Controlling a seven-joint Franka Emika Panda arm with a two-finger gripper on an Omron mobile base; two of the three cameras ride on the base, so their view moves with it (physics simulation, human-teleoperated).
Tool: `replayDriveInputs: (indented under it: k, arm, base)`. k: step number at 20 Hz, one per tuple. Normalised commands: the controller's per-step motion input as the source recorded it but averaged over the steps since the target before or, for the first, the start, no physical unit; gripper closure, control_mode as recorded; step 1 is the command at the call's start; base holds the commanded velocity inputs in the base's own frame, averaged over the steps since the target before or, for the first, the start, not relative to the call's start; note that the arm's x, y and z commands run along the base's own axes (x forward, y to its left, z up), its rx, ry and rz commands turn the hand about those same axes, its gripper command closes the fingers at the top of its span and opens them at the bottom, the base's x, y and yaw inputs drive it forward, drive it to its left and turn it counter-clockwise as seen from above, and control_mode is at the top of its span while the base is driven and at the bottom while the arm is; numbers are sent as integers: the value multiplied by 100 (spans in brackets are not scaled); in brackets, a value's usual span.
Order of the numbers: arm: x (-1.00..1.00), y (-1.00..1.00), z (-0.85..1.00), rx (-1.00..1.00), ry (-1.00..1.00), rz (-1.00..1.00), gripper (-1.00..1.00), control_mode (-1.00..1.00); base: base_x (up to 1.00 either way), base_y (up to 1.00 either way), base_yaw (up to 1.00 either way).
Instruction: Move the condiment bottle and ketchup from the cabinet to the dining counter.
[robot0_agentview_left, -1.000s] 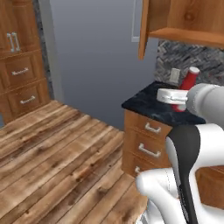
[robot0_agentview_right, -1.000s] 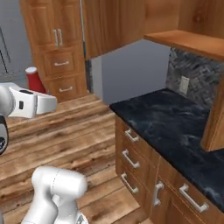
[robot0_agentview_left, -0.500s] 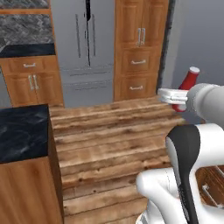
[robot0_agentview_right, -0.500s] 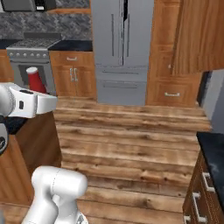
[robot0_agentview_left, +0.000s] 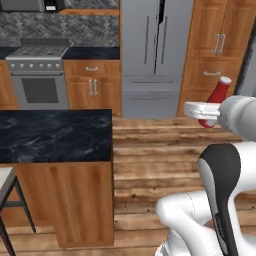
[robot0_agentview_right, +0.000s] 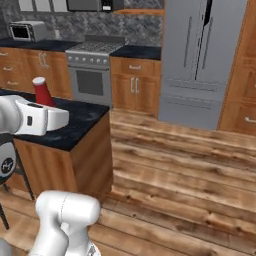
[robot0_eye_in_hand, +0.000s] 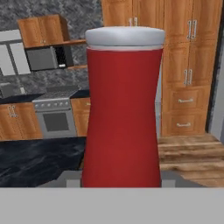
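Observation:
The ketchup (robot0_agentview_left: 216, 97), a bright red squeeze bottle with a pale top, stands upright in my gripper (robot0_agentview_left: 206, 119), which is shut on its lower body. In the right base view the ketchup (robot0_agentview_right: 42, 92) rises above the gripper (robot0_agentview_right: 44, 104), in front of the far edge of the dining counter (robot0_agentview_right: 82, 122). Close in the hand view, the ketchup (robot0_eye_in_hand: 122, 109) stands between the fingers of the gripper (robot0_eye_in_hand: 122, 180). The dining counter (robot0_agentview_left: 55, 134), black marble on a wooden base, lies left of the arm. The condiment bottle and the cabinet are out of view.
A steel stove (robot0_agentview_left: 37, 75) and grey fridge (robot0_agentview_left: 155, 50) line the far wall, with tall wooden pantry doors (robot0_agentview_left: 215, 50) to the right. A stool (robot0_agentview_left: 7, 195) stands by the island's near end. Wooden floor (robot0_agentview_left: 150, 150) runs between island and fridge.
The whole picture has swung round as the base turned: the tiled-wall counter left the frame and the island, stove and fridge came in. The ketchup stays in the gripper.

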Motion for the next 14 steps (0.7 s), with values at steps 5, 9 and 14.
replayDriveInputs:
  k: [5,9,14]
  arm:
    - [0,0,0,0,0,0,100,100]
    - [0,0,0,0,0,0,100,100]
    - [0,0,0,0,0,0,100,100]
  base:
    - [6,93,0]
    - [0,94,0]
    - [0,85,0]
